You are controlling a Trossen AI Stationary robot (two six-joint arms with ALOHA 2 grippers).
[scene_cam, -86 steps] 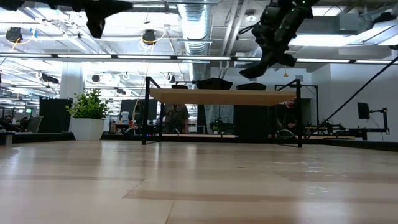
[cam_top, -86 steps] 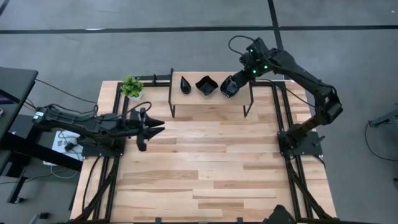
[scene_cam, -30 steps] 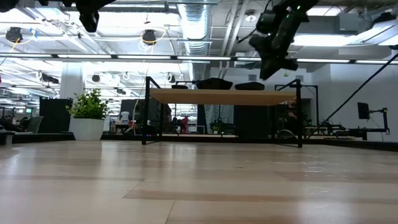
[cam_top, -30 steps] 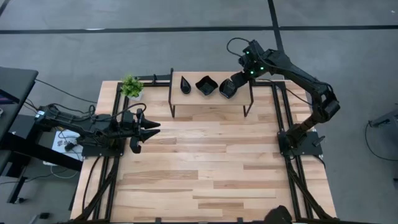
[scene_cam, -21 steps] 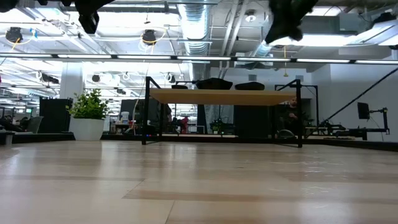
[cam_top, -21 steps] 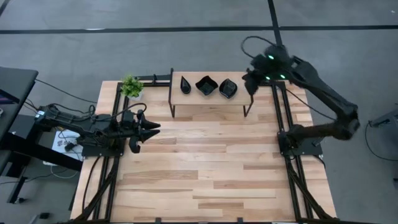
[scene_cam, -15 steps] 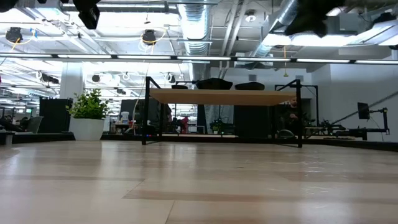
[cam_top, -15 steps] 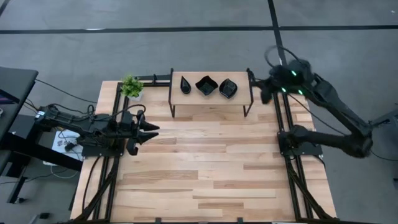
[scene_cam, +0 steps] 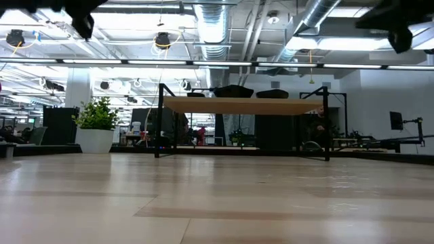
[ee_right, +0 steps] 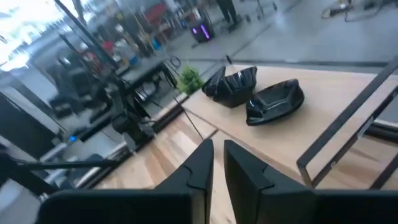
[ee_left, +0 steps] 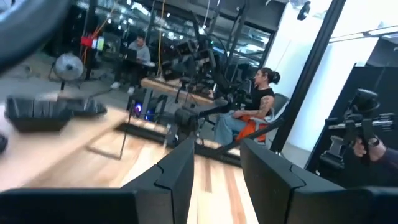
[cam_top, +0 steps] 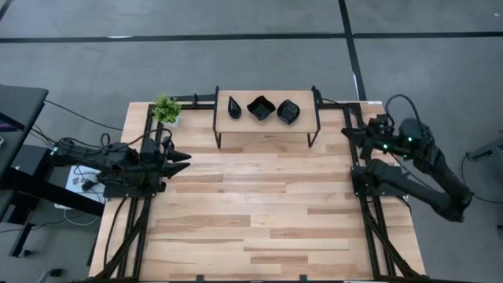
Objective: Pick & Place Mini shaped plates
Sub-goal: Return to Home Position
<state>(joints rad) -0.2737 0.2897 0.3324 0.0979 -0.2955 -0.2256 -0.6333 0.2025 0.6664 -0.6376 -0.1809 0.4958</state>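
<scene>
Above the wooden table (cam_top: 259,212) the left gripper (cam_top: 182,156), fingers slightly apart, and the right gripper (cam_top: 351,134), seemingly almost closed, flank the shelf (cam_top: 267,126) ahead of them bearing the mini shaped plates (cam_top: 261,108); only the left wrist view shows a seated person (ee_left: 258,106) beyond.

Soft, even light falls from above on the worktop (cam_top: 259,212) in the high view, and the shadows around the shelf (cam_top: 267,127) and the arms are faint. In the low view, bright strip lights (scene_cam: 135,62) on the ceiling glare behind the scene. The shelf and plates (scene_cam: 234,90) stand as dark silhouettes against them, and the wood carries a pale sheen. The right wrist view catches white highlights on the glossy plates, with one corner washed out by brightness. In the left wrist view, lamps shine overhead in the room.
</scene>
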